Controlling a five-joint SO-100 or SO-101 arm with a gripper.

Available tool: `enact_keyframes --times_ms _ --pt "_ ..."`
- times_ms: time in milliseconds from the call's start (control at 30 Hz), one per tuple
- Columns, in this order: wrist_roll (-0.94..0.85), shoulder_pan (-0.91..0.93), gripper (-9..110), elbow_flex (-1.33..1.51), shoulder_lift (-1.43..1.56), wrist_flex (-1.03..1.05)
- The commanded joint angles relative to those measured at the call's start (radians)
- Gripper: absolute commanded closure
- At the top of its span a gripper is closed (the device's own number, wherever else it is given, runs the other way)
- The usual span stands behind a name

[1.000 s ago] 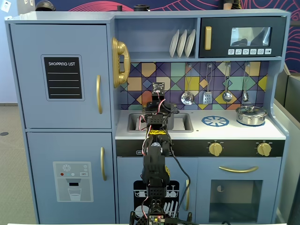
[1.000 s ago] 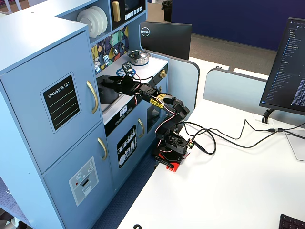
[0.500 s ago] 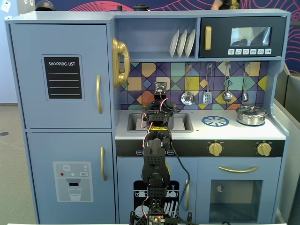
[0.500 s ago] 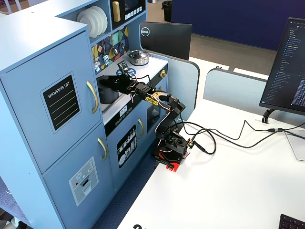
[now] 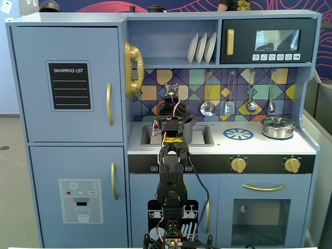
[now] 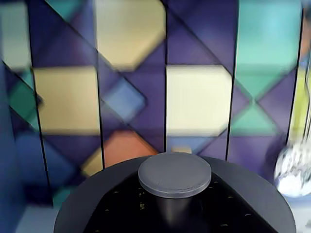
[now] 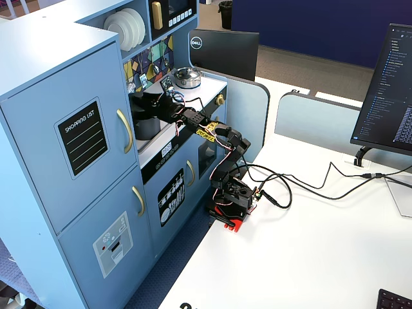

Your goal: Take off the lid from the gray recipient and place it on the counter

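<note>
The dark-gray lid (image 6: 80,206) fills the bottom of the wrist view, with its round knob (image 6: 175,174) in the centre. My gripper (image 6: 172,208) is shut on the knob's stem; its black fingers show blurred on both sides. In both fixed views the gripper (image 5: 174,119) (image 7: 149,103) holds the lid (image 7: 139,99) slightly above the gray recipient (image 5: 188,134) (image 7: 147,127), which stands in the sink recess. The white counter (image 5: 259,146) (image 7: 201,87) stretches to the right of the sink.
A shiny silver pot (image 5: 278,127) (image 7: 187,77) with its own lid stands at the counter's right end. The blue burner circle (image 5: 238,134) lies between it and the sink. Utensils (image 5: 207,108) hang on the tiled backsplash behind. A shelf overhangs the counter.
</note>
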Motion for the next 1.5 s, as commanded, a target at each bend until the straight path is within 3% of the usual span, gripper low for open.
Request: enact_keyframes --times_ms 0,300,500,933,1467 --pt "0.009 0.086 102 -0.101 0.098 0.037" --pt "0.103 0.41 102 0.057 0.222 0.075" --pt "0.117 0.523 102 0.229 0.178 -0.072" --pt "0.092 0.534 102 0.31 -0.123 -0.345" --pt "0.067 0.571 102 0.288 -0.284 -0.419"
